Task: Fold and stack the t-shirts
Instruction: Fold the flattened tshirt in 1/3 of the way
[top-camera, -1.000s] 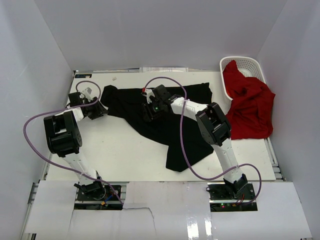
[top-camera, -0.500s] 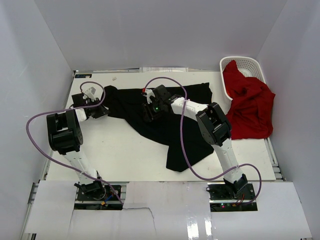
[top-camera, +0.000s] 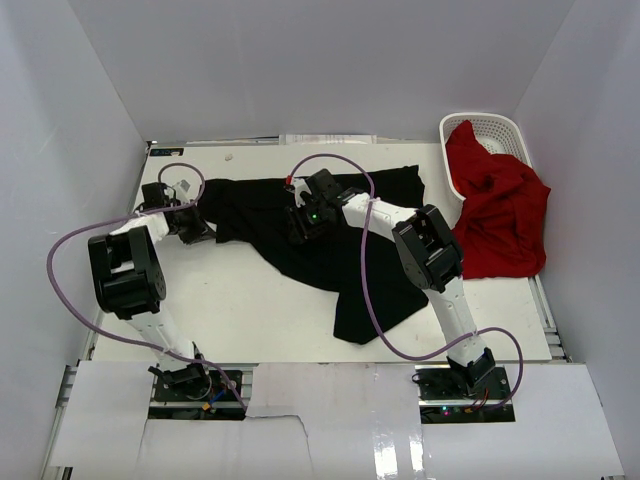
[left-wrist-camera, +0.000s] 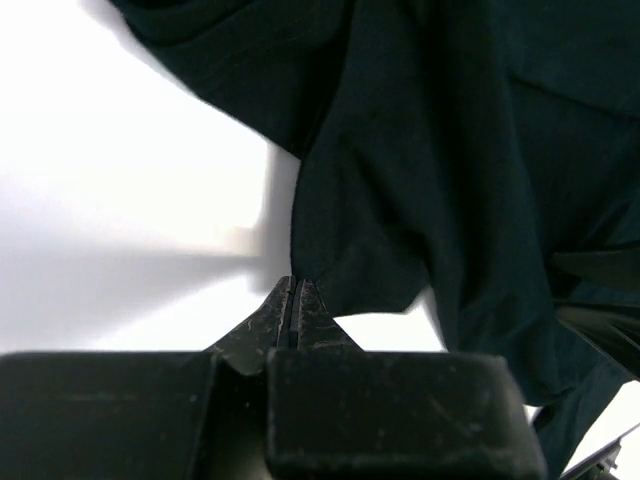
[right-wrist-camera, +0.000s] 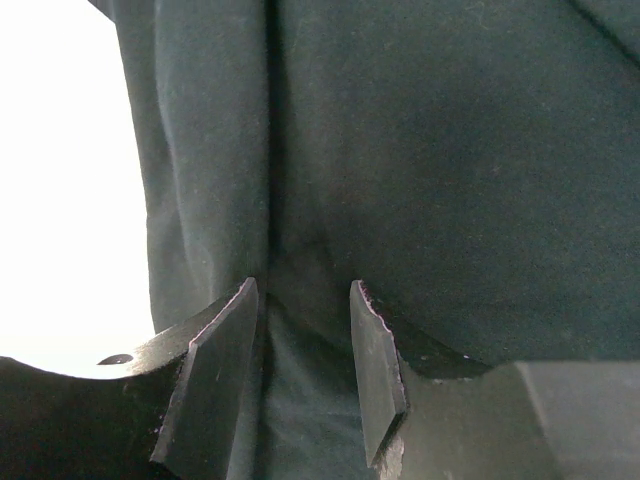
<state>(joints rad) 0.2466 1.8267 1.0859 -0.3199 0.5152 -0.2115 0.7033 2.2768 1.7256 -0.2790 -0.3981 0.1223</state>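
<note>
The left claw (left-wrist-camera: 292, 290) has just pressed together, pinching the black shirt (left-wrist-camera: 450, 150) at its edge. The right claw (right-wrist-camera: 300, 290) stays spread on it. Flattening can start, I think.

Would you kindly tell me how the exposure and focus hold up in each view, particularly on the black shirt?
Top external: even light, sharp, with glare on the glossy near panel; the black t-shirt shows few folds. Left wrist: the table is blown out white, the left gripper a soft dark mass. Right wrist: table overexposed at left, shirt creases dim but readable.
</note>
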